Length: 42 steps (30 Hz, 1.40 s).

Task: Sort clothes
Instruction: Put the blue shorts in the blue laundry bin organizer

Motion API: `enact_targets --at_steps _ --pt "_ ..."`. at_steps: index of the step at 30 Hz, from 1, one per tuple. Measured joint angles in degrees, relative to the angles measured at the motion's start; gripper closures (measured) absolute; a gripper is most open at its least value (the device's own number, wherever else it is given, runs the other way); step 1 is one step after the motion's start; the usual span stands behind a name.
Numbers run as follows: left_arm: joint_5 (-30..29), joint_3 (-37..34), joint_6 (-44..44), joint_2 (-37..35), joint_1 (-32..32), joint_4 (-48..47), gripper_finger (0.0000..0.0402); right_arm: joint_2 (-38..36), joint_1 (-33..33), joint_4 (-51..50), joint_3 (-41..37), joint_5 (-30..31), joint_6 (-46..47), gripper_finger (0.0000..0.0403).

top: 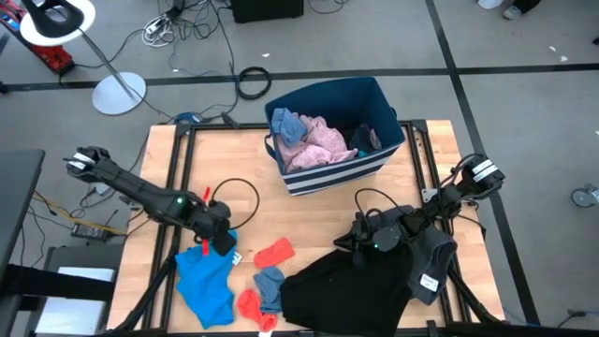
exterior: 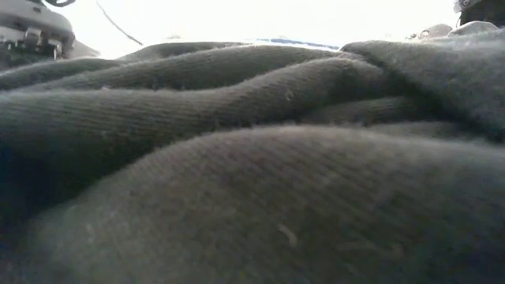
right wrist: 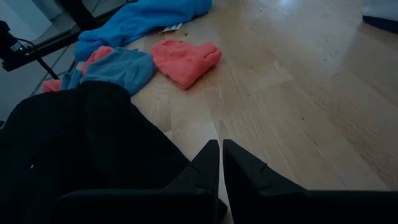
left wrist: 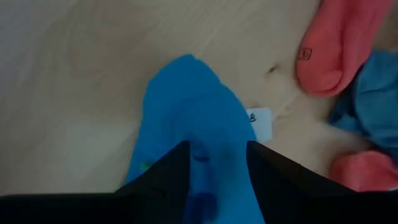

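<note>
- Two grippers work the near half of the table (top: 187, 178): the left gripper (top: 223, 241) hangs part-open over the bright blue garment (top: 206, 281), straddling its upper edge.
- Red socks (top: 274, 251) and a blue sock (top: 270, 284) lie mid-table.
- The navy bin (top: 374, 103) holds pink and blue pieces (top: 314, 140).
- The right gripper (top: 358, 241), fingers pinched together, empty, sits beside the black garment (top: 342, 290).
- Dark cloth fills the low view.

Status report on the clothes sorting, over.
Left gripper open, astride the bright blue garment. Right gripper shut, empty, beside the black garment. Red and blue socks loose between them. Nothing blocking.
</note>
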Motion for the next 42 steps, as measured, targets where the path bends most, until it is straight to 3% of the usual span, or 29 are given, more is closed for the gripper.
enact_targets --at_steps 12,15,21,33,42 --pt "3.8 0.0 -3.1 9.0 -1.9 2.8 0.0249 0.0 0.0 0.0 0.0 0.0 0.0 0.0381" --pt "4.9 0.0 -3.0 10.5 -2.2 4.6 0.0282 0.0 0.0 0.0 0.0 0.0 0.0 0.0379" --pt "5.5 0.0 -1.3 11.6 -3.2 4.6 0.0388 0.0 0.0 0.0 0.0 0.0 0.0 0.0379" --pt "5.7 0.0 0.7 11.6 -3.4 3.3 0.0399 0.0 0.0 0.0 0.0 0.0 0.0 0.0379" --pt "-2.1 0.7 3.4 11.6 -3.8 5.1 0.0399 0.0 0.0 0.0 0.0 0.0 0.0 0.0379"
